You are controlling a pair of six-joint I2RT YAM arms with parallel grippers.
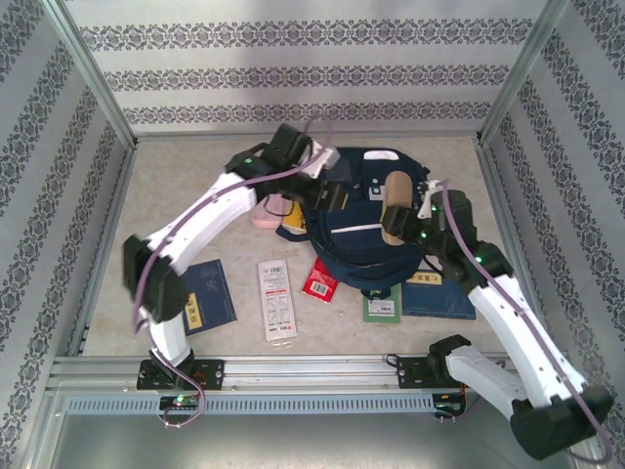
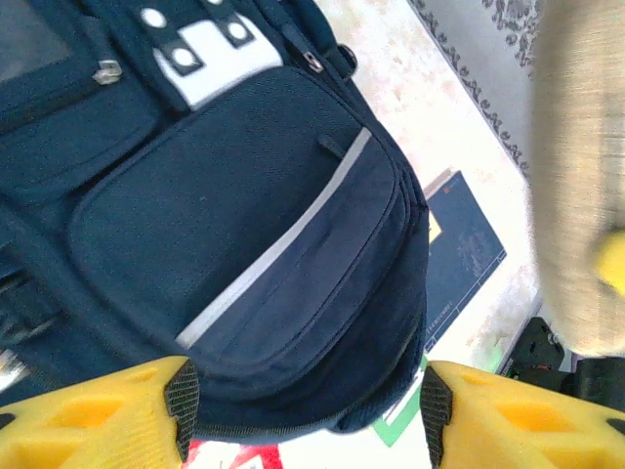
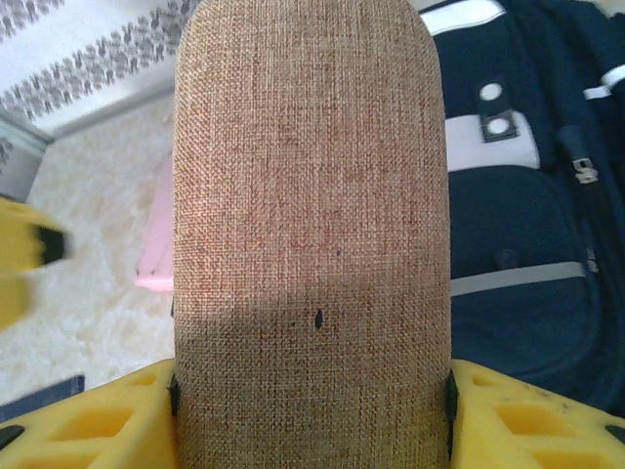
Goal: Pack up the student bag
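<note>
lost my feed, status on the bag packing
right end effector holds tan pouch at bag; left end effector near front pocket; nothing blocking

White arms [image 1: 210, 210] w/ blk joints [image 1: 148, 272], purple cables [image 1: 140, 293], green LEDs [image 1: 249, 161]; yellow tool fingers [image 2: 88, 420], blk pads [image 2: 183, 396].

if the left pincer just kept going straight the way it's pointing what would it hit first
The student bag, at its striped front pocket, which sits beyond the fingers of the left pincer. It may be touching the fabric now; depth is unclear from the wrist view.
</note>
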